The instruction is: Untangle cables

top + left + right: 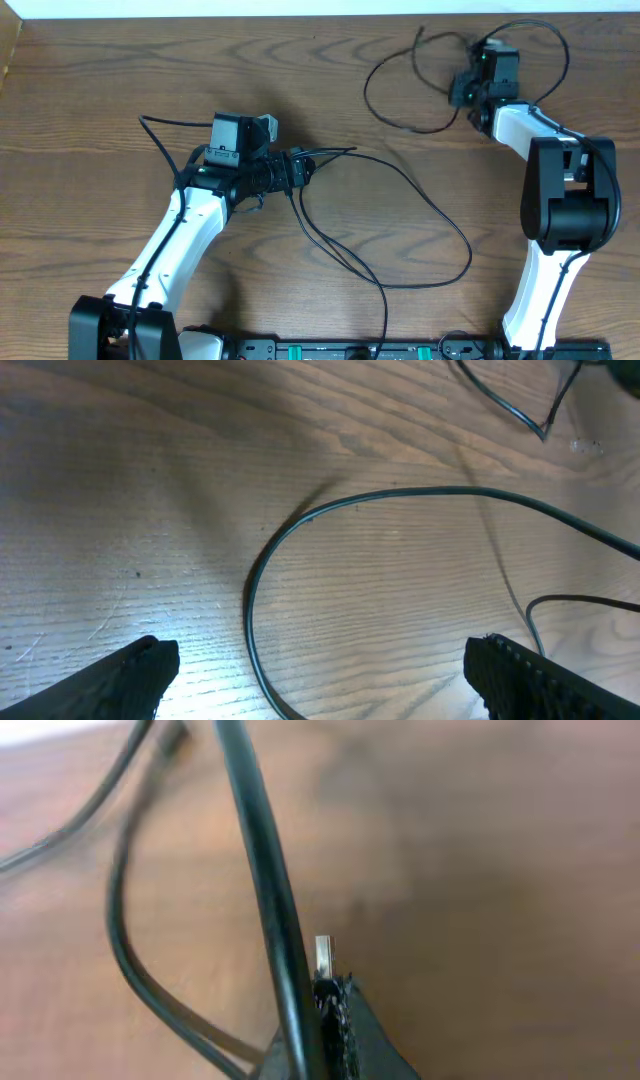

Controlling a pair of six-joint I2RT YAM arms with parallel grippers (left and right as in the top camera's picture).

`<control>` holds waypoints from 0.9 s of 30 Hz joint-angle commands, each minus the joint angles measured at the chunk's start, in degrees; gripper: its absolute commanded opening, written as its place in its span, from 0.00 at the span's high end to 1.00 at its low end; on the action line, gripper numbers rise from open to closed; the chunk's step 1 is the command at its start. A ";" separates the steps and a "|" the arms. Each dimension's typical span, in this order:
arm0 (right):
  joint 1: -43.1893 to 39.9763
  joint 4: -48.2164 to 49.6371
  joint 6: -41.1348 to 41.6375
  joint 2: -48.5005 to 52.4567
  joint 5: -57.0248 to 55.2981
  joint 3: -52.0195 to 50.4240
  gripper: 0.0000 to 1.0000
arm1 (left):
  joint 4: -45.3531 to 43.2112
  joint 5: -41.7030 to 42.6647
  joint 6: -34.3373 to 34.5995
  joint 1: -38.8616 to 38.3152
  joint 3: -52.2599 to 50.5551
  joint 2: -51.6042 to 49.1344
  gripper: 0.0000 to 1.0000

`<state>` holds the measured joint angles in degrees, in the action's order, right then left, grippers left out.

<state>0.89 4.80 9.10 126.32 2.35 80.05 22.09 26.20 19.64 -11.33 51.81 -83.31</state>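
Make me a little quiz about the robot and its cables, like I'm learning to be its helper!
1. True or false: the left jaws are wide open, holding nothing.
2. What do the right jaws pinch? A) a black cable beside its metal plug tip B) a spoon C) nothing
3. Fill in: the loose cable lies on a ____-grain table.
Key: 1 true; 2 A; 3 wood.
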 commanded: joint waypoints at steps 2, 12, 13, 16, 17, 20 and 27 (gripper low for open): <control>-1.31 7.39 1.16 -0.09 -6.34 1.38 0.99 | -0.02 -0.35 -0.13 0.22 -0.33 -0.31 0.02; -1.73 -17.90 2.47 -9.53 -0.22 7.39 0.76 | -0.04 -0.35 -0.13 0.22 -0.33 -0.31 0.02; -1.49 -21.09 2.67 -11.67 0.09 7.39 0.48 | -0.04 -0.35 -0.13 0.22 -0.33 -0.31 0.02; -1.05 -29.05 2.05 -18.62 4.90 7.39 0.12 | -0.02 -0.35 -0.13 0.22 -0.33 -0.31 0.02; -0.98 -31.28 0.85 -20.74 7.04 7.39 0.05 | -0.04 -0.35 -0.13 0.22 -0.33 -0.31 0.02; -0.61 -38.53 -1.46 -26.21 13.46 7.37 0.01 | -0.04 -0.35 -0.13 0.22 -0.33 -0.31 0.02; 1.97 -62.45 -6.82 -31.06 21.53 7.06 0.01 | -0.02 -0.35 -0.13 0.22 -0.33 -0.31 0.02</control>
<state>1.45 -52.62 4.58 94.43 19.35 87.68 22.11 26.20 19.64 -11.33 51.81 -83.31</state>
